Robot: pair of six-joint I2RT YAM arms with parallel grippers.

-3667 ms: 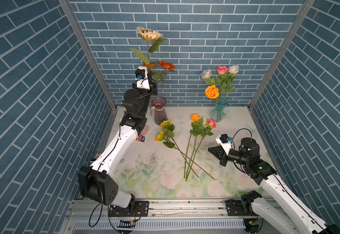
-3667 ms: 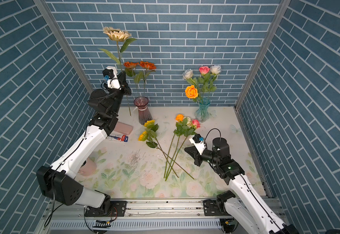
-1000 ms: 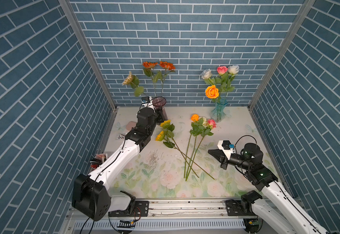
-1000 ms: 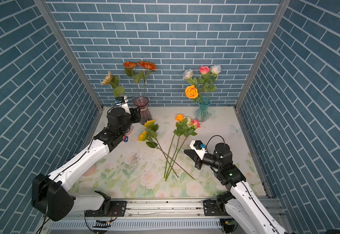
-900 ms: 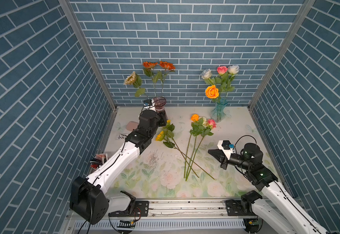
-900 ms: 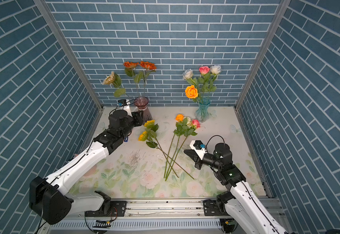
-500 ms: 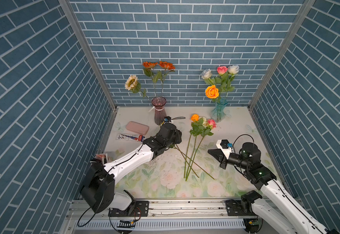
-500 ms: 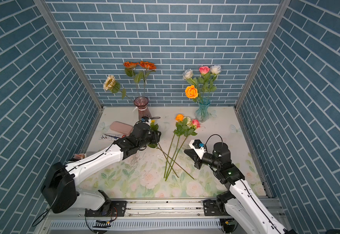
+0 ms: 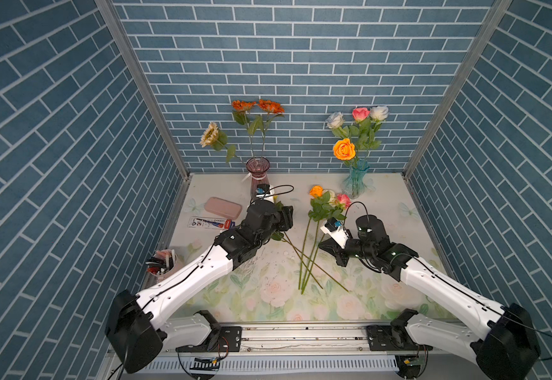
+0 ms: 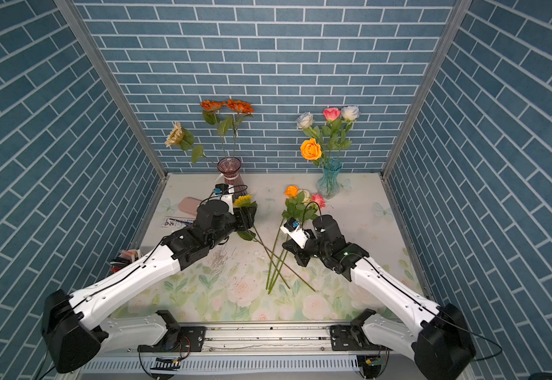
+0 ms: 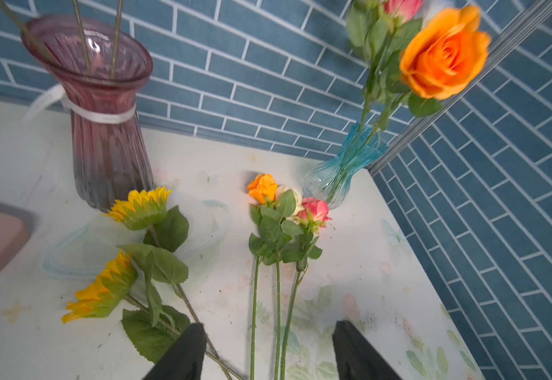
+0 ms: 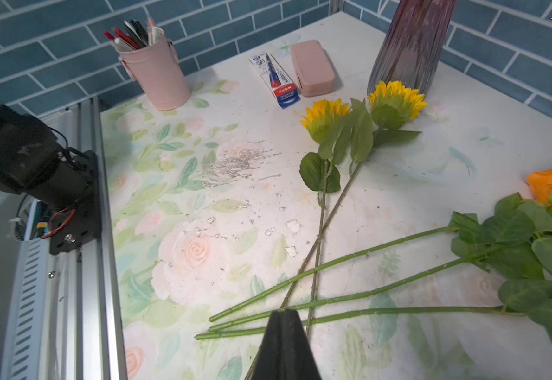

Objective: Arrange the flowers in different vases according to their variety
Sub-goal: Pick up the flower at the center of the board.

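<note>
Far left, partly filled: plum-purple vase (image 9: 257, 177) with a cream sunflower (image 9: 209, 134) and two orange sunflowers (image 9: 257, 106). Just in front, left gripper (image 11: 269, 329) spread and empty, hovering over two yellow sunflowers (image 11: 143, 205) lying flat, probably next to go in. Further right, three loose roses (image 9: 325, 200) lying flat, stems crossing the sunflowers'. Right gripper (image 12: 283, 317) pressed together, holding nothing, beside those stems. Far right, aqua vase (image 9: 355, 179) with four standing roses (image 9: 343, 148). Seven placed, five left.
</note>
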